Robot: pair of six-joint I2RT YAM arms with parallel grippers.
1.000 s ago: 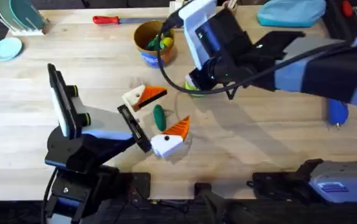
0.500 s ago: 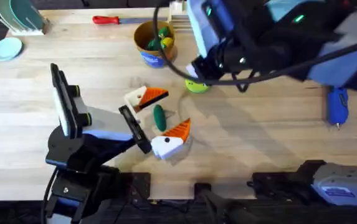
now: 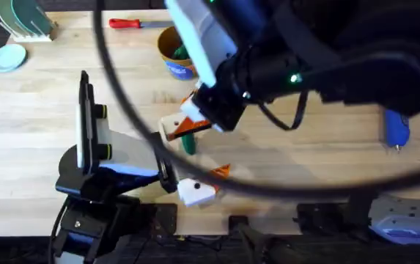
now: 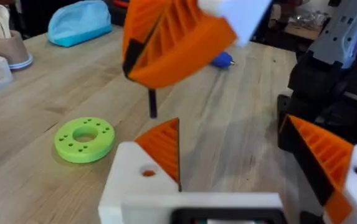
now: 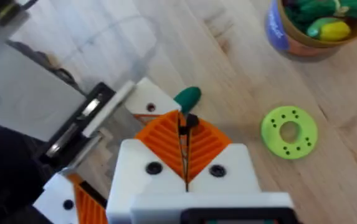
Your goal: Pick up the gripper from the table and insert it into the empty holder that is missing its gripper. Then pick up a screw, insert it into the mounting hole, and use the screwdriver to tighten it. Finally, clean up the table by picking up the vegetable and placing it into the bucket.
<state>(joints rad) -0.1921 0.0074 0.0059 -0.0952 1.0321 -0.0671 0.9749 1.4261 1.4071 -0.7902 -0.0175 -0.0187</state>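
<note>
My right gripper (image 5: 185, 124) is shut on a small black screw (image 5: 188, 121), its orange pads pressed together. It hangs just above one white holder (image 5: 146, 104) of my left gripper (image 4: 233, 124), which stands open. That holder carries the orange gripper wedge (image 4: 163, 149) and has a mounting hole (image 4: 148, 172) in its top face. The screw (image 4: 153, 104) dangles a little above the wedge. The green vegetable (image 3: 188, 141) lies on the table between the left fingers. The bucket (image 3: 171, 60) stands at the back, and the blue screwdriver (image 3: 396, 129) lies at the far right.
A green disc with holes (image 5: 288, 132) lies near the bucket (image 5: 303, 34), which holds toy pieces. A red-handled screwdriver (image 3: 131, 23) and teal plates (image 3: 8, 57) sit at the back left. A blue pouch (image 4: 81, 22) lies behind. My right arm (image 3: 305, 59) looms large over the table's middle.
My right arm swung from above the green disc toward the left gripper, rising close under the camera. The left gripper shifted slightly toward the table's near edge.
</note>
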